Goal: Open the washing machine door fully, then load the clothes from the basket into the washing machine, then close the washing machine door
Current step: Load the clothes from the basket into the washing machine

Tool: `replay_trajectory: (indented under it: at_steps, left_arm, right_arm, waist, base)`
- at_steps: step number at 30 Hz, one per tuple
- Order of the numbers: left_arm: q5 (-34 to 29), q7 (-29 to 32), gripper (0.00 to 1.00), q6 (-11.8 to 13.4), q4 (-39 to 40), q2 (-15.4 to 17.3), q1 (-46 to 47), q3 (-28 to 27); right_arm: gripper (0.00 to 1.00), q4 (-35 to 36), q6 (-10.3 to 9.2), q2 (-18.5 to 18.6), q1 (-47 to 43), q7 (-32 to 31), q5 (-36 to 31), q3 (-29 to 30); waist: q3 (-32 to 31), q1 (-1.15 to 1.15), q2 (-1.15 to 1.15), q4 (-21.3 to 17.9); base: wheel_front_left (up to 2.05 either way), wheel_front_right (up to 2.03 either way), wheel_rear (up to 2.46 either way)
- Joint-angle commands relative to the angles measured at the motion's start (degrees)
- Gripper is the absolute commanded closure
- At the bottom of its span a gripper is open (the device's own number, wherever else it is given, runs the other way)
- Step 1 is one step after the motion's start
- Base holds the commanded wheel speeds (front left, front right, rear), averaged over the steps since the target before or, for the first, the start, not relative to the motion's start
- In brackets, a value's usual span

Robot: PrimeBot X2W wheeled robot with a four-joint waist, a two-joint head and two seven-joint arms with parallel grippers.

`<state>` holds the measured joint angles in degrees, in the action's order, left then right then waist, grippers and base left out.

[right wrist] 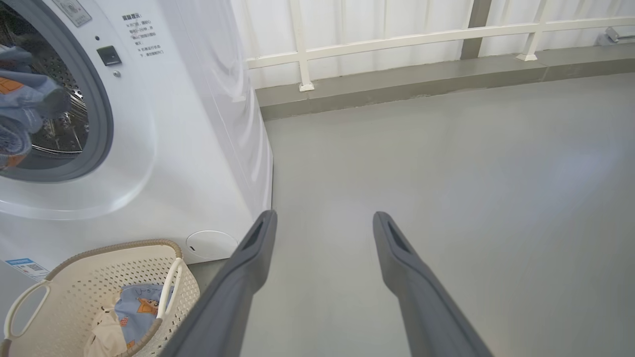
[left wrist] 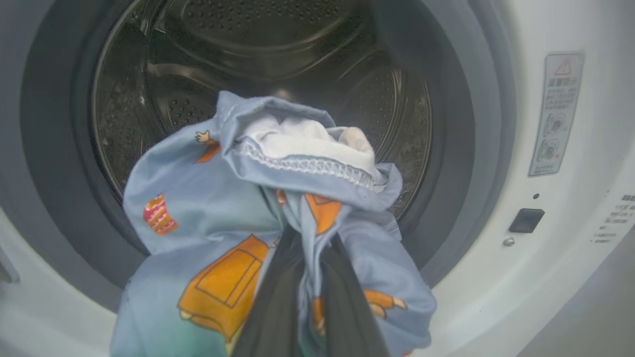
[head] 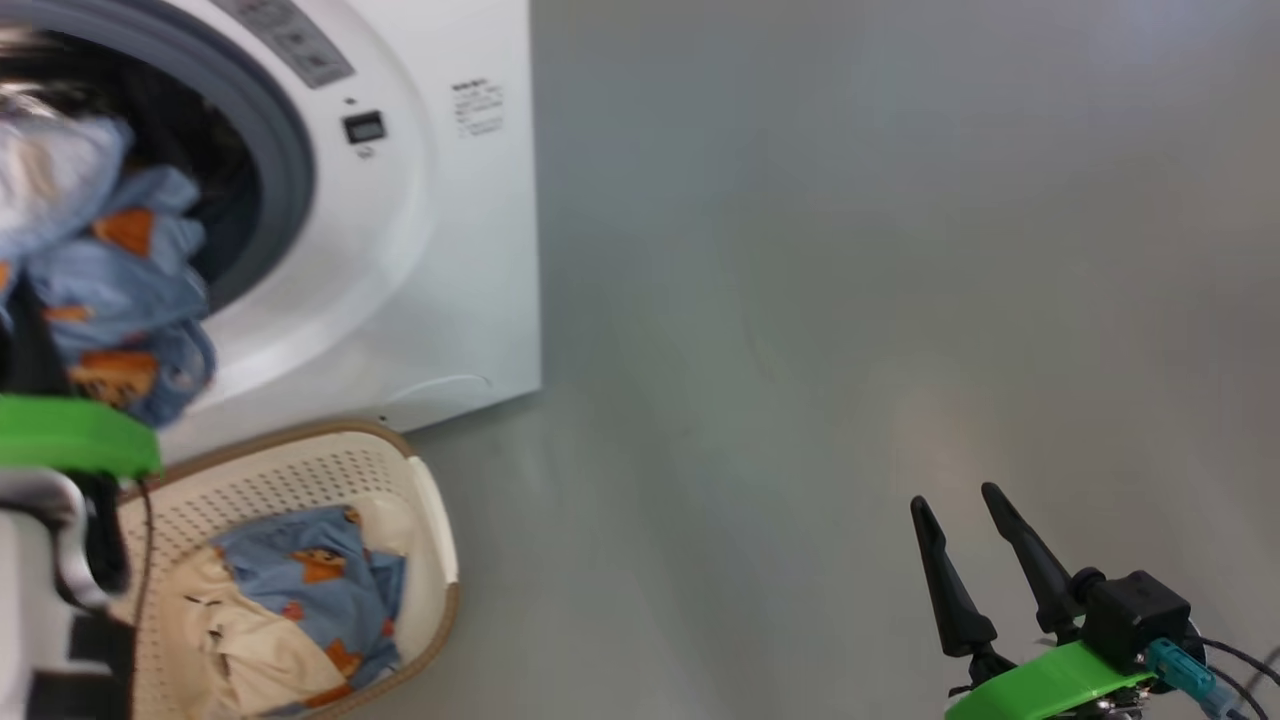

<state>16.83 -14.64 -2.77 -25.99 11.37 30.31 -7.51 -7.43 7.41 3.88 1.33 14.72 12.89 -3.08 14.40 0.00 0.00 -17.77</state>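
1. Right now my left gripper (left wrist: 312,243) is clamped on a light-blue garment (left wrist: 213,208) printed with orange figures. My two dark fingers are pinched together, with the cloth bunched between and over them.
2. That garment hangs in front of the mouth of the washing machine (head: 450,250), not yet inside. In the left wrist view its top fold reaches across the opening, while its lower folds drape down past the grey gasket (left wrist: 54,148).
3. The relation that matters is that the steel drum (left wrist: 297,49) lies straight ahead along my left fingers' own line, a little above them. I judge the coming move to be a push forward along that axis. It should go deep enough that the hanging tail clears the gasket's lower lip before I let go, or the cloth may catch there and slide out.
4. My right gripper (head: 954,498) has its fingers spread wide apart and holds nothing. It hovers over bare floor (head: 800,300), well apart from the machine and off to its right, so the left arm is by far the nearer one for this load.
5. The basket (head: 260,480) sits on the floor just in front of the machine's lower front. More clothes (head: 310,580) lie in it, another blue printed piece on top of a cream garment (head: 260,650). By my reckoning the loading is only partway through.
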Motion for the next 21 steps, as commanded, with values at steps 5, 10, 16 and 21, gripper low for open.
replay_trajectory:
  at_steps: [5,10,16,21]
  left_arm:
    - [-1.8,-0.4,1.0,0.7,-5.6,5.7,9.6,-2.0]
    - [-2.4,-0.4,1.0,0.6,-9.5,7.2,13.8,-2.1]
    - [-3.8,-0.4,1.0,0.4,-13.6,9.3,19.1,-2.2]
    - [-4.3,-0.4,1.0,0.1,-16.8,10.9,24.2,-2.5]
  right_arm:
    - [0.0,0.9,0.08,0.1,2.4,0.3,0.9,-2.5]
    - [0.0,0.8,0.08,-0.1,2.7,0.3,1.1,-2.9]
    - [0.0,1.1,0.08,0.2,3.0,0.3,1.2,-3.5]
    - [0.0,1.6,0.08,1.0,3.5,0.3,1.4,-4.3]
  waist:
    - [6.0,0.0,0.0,-5.3]
    - [7.3,0.0,0.0,-6.0]
    - [9.9,0.0,0.0,-6.4]
    - [12.7,0.0,0.0,-6.3]
  base:
    - [0.0,0.0,0.0]
    - [0.0,0.0,0.0]
    - [0.0,0.0,0.0]
    - [0.0,0.0,0.0]
